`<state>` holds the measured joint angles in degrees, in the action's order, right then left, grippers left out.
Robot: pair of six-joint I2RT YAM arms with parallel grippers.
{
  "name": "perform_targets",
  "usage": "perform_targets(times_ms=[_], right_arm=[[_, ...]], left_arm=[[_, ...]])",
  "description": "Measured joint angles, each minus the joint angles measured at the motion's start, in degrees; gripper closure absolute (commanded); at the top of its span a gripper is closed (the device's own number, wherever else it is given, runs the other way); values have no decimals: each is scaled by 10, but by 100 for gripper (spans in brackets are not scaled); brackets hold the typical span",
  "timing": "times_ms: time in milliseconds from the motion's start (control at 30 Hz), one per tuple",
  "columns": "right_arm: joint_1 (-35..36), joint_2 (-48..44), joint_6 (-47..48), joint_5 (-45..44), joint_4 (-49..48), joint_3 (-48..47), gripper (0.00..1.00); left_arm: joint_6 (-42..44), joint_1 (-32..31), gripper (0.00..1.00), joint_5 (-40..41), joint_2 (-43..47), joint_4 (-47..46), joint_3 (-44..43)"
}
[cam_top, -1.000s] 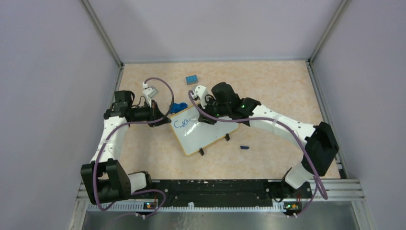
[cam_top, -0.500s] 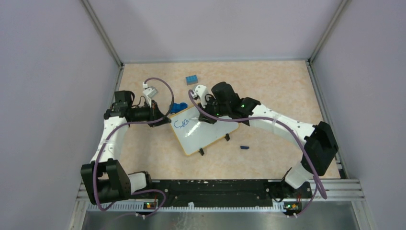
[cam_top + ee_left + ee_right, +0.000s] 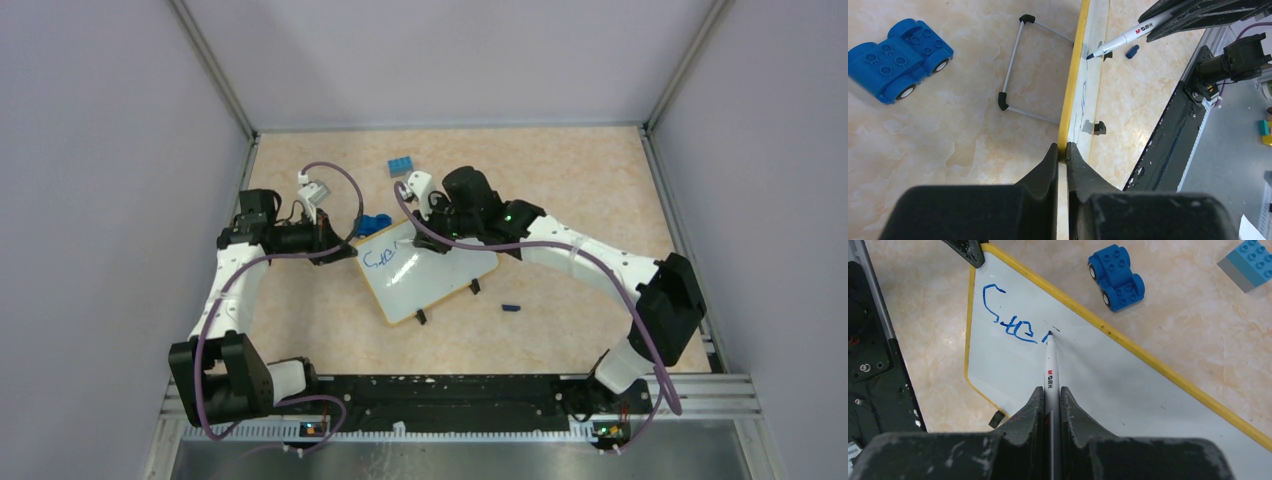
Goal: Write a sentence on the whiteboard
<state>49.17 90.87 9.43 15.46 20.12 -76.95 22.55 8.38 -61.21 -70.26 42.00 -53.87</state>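
The whiteboard (image 3: pixel 432 280) with its yellow rim lies at an angle at mid-table. My left gripper (image 3: pixel 350 251) is shut on the rim at the board's left corner, seen edge-on in the left wrist view (image 3: pixel 1063 150). My right gripper (image 3: pixel 427 236) is shut on a white marker (image 3: pixel 1050 371), and it also shows in the right wrist view (image 3: pixel 1051 392). The marker tip touches the board (image 3: pixel 1128 385) at the right end of the sentence (image 3: pixel 1008 322), a short blue scrawl near the left corner (image 3: pixel 380 260). The marker also shows in the left wrist view (image 3: pixel 1128 36).
A blue toy car (image 3: pixel 375 224) sits just beyond the board's far edge. A blue and grey brick (image 3: pixel 401 166) lies farther back. The blue marker cap (image 3: pixel 511 307) lies right of the board. A wire stand (image 3: pixel 1033 70) lies beside the board's rim.
My right gripper has shifted slightly toward the far side with the marker. The left gripper and the board have not moved.
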Motion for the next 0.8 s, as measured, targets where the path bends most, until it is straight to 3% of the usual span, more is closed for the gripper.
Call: perform_targets(times_ms=[800], right_arm=[[11, -3, -1, 26, -1, 47, 100]], left_arm=[[0, 0, 100, 2, 0, -1, 0]])
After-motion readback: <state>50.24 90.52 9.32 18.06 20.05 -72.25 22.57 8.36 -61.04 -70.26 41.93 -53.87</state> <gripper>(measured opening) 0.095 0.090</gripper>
